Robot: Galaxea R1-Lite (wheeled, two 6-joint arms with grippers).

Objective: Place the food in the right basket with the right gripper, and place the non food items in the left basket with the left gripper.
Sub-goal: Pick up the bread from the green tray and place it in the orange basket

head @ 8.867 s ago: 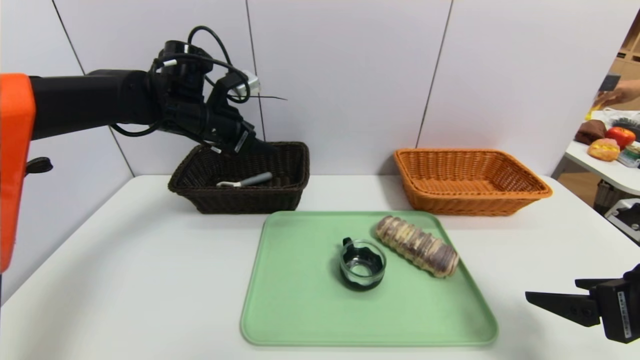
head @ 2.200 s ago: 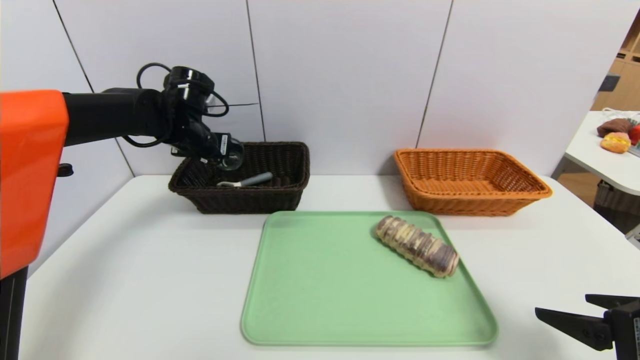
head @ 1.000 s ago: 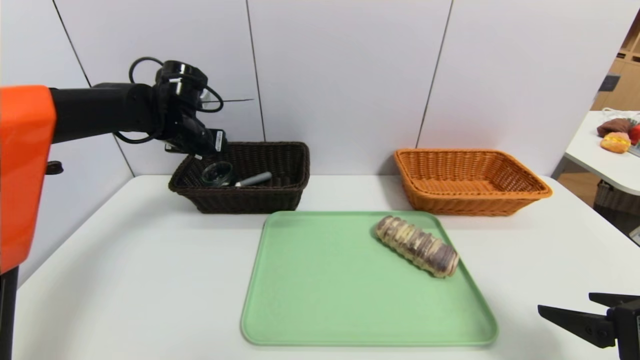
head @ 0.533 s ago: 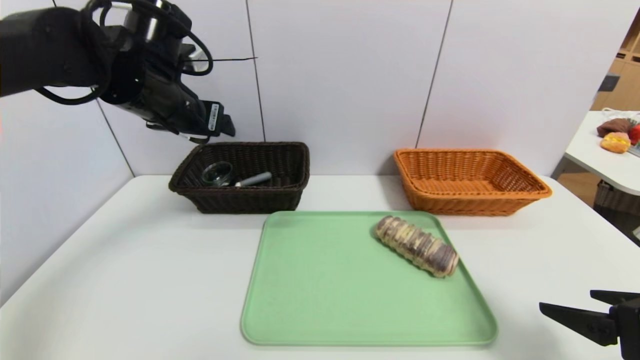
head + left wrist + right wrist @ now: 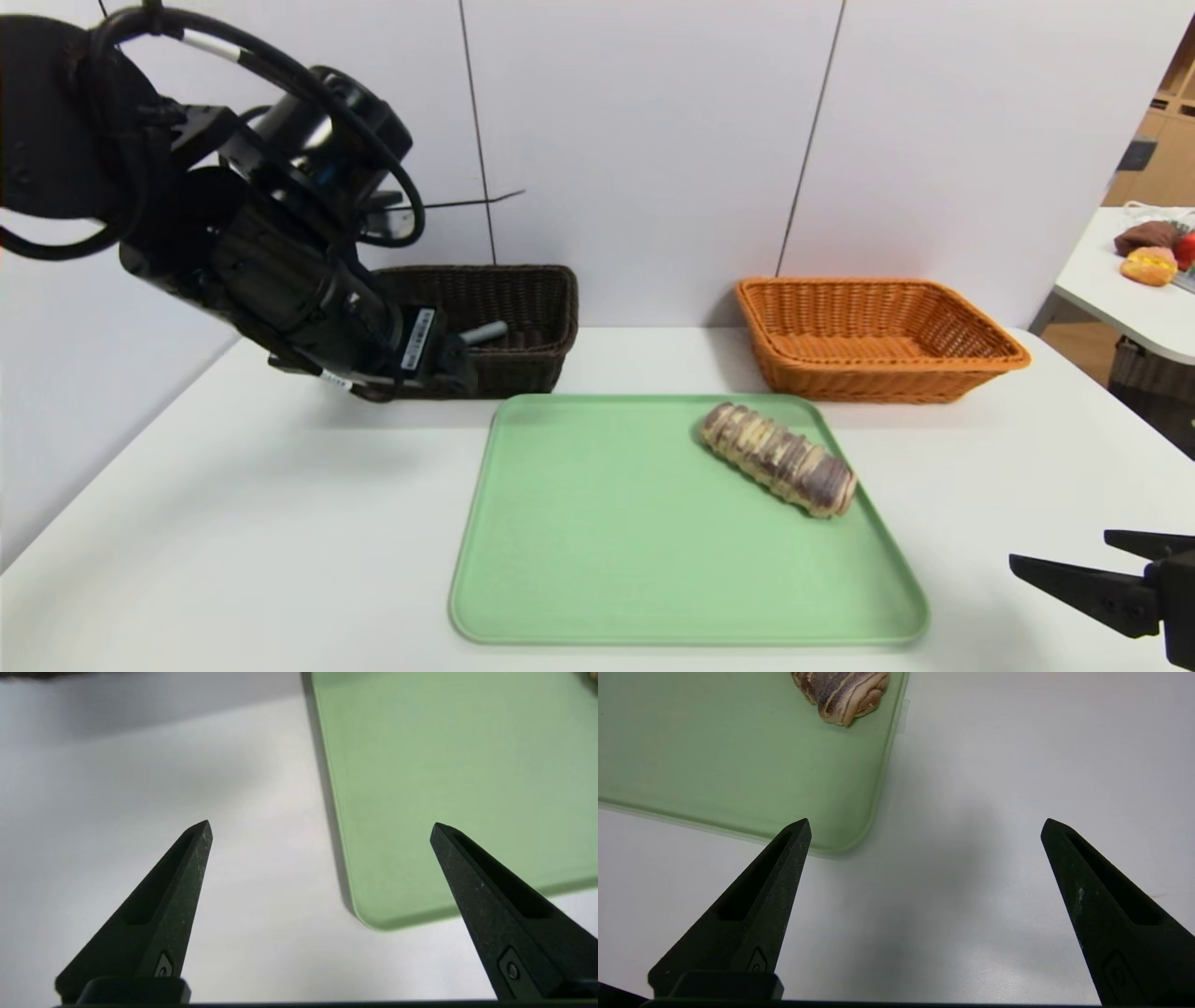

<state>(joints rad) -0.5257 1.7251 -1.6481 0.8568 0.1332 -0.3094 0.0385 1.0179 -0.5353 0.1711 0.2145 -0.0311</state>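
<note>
Bread roll (image 5: 780, 459) shows whole only in head view; left (image 5: 321, 821) and right end effectors (image 5: 926, 819) gape wide.

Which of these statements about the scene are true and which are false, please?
1. The bread roll lies on the green tray. True.
2. The orange basket holds the bread roll. False: the roll is on the tray.
3. The left tool is open, with nothing between its fingers. True.
4. The right tool is shut. False: it is open.
5. The grey handle shows in the dark brown basket. True.
</note>
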